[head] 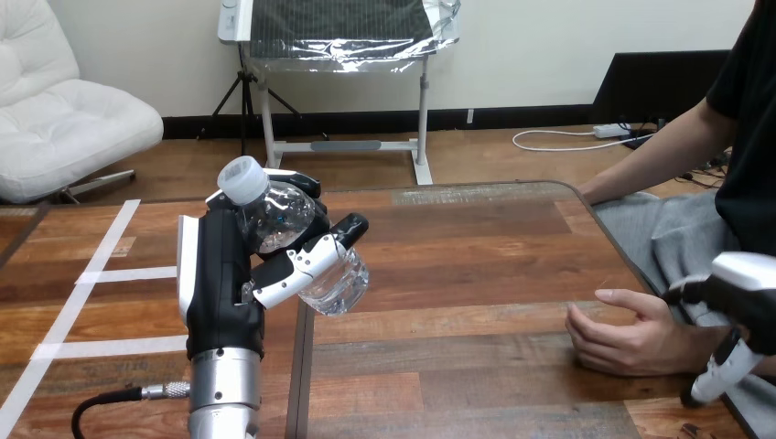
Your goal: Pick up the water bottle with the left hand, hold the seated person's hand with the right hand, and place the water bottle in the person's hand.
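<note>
Clear water bottle [274, 219], white-capped, tilted aloft over the table's [476, 274] left half.

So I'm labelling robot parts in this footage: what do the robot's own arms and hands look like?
The left hand is black with a long white shell down its edge and white-and-black jointed fingers; it ends a round silver forearm. The right hand is likewise black under a rounded white shell.

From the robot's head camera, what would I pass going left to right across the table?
First the white tape lines → left hand, curled round the water bottle → person's hand → right hand.
</note>
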You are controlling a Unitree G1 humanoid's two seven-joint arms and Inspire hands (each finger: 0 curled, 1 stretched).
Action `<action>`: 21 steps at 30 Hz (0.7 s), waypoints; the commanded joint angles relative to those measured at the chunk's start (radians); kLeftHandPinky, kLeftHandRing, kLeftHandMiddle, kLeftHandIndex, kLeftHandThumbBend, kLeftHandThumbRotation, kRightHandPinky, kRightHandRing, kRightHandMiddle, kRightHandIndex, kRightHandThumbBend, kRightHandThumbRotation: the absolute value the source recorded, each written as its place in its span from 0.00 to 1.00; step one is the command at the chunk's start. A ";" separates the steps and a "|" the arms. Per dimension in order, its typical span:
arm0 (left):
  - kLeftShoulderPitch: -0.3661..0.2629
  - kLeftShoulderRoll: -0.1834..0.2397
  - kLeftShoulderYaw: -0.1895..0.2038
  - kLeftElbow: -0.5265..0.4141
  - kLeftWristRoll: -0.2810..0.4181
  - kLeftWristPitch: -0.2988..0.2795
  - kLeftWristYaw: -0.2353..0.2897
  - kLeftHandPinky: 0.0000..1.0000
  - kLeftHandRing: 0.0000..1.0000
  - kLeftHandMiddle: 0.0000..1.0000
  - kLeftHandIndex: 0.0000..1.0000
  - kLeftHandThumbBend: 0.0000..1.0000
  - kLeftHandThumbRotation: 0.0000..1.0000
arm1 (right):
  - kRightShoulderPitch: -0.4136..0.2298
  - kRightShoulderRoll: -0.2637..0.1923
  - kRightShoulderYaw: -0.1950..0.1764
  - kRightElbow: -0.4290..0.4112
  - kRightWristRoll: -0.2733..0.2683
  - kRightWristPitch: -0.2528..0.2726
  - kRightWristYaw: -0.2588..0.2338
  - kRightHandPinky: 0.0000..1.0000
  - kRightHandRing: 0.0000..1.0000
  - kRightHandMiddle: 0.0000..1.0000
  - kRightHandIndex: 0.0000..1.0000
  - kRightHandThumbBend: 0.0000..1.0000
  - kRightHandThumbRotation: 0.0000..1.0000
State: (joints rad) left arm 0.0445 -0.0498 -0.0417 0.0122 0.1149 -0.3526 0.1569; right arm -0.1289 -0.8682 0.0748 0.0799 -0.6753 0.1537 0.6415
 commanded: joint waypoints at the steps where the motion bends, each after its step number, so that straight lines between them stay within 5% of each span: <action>1: -0.043 -0.018 -0.007 -0.066 -0.021 -0.035 -0.008 0.39 0.40 0.43 0.46 0.69 0.00 | -0.106 -0.027 0.028 0.048 -0.010 -0.032 -0.010 0.82 0.88 0.90 0.87 0.76 0.01; 21: -0.040 -0.017 0.002 -0.067 -0.044 -0.030 -0.022 0.40 0.40 0.43 0.47 0.70 0.00 | -0.222 -0.006 0.154 0.269 -0.060 -0.125 -0.029 0.78 0.85 0.88 0.85 0.78 0.00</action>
State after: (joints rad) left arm 0.0448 -0.0499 -0.0363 0.0079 0.0840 -0.3526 0.1364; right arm -0.2620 -0.8681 0.1983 0.2898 -0.7133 0.0476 0.6383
